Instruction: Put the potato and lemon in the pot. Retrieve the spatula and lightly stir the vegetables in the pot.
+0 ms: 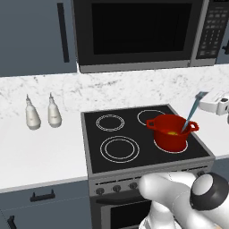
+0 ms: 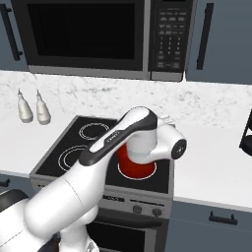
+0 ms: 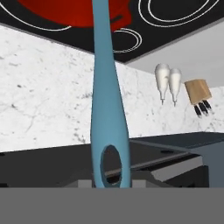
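The pot (image 1: 171, 133) sits on the front right burner of the stove (image 1: 94, 154), red inside and out, with something yellow, likely the lemon (image 1: 171, 133), lying at the bottom. The spatula (image 1: 192, 112) slants down into it from the upper right, its lower end past the rim and its handle rising toward the gripper (image 1: 214, 105) at the right edge of the left base view.

The step in hand looks like the stirring itself. To do it well, the working end should sweep in small, slow circles inside the wall, low enough to nudge the pieces but not pressing hard on the base (a light pot could slide off its burner). Keeping the handle's tilt steady would stop it levering against the rim.

In the hand view the handle runs straight away from the camera, its end with the hanging hole right at the bottom. The fingers are clamped on that end, so the blade lies far out along the line of the fingers, over the pot.

Two white bottles (image 1: 42, 114) stand close together on the counter (image 1: 40, 156).
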Motion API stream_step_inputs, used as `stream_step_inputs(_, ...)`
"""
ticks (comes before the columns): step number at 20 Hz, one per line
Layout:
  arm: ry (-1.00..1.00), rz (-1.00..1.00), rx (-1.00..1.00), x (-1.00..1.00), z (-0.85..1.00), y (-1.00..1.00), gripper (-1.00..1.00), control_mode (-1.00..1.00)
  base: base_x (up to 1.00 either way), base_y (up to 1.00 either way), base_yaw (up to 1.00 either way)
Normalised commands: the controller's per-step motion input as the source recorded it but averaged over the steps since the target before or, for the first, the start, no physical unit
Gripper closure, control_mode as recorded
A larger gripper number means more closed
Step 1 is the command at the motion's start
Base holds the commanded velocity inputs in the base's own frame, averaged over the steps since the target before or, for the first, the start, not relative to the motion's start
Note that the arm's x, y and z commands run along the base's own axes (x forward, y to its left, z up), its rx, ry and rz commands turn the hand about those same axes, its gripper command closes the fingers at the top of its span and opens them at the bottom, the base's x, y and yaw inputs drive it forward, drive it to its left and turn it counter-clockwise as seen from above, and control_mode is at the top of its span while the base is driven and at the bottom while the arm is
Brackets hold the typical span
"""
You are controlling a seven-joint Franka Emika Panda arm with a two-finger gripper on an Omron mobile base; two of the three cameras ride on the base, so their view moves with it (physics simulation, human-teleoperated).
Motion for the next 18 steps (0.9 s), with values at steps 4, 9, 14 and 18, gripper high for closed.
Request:
stream_step_inputs(4, 0.01, 0.00, -0.07, 0.09, -0.12, 0.11, 1.00, -1.00, 0.00, 0.00, 0.00)
stream_step_inputs(9, 0.05, 0.00, -0.03, 0.09, -0.13, 0.00, 1.00, -1.00, 0.00, 0.00, 0.00)
stream_step_inputs(14, 0.02, 0.00, -0.03, 0.04, -0.11, 0.01, 1.00, -1.00, 0.00, 0.00, 0.00)
stream_step_inputs(18, 0.03, 0.00, 0.00, 0.07, -0.16, 0.00, 1.00, -1.00, 0.00, 0.00, 0.00)
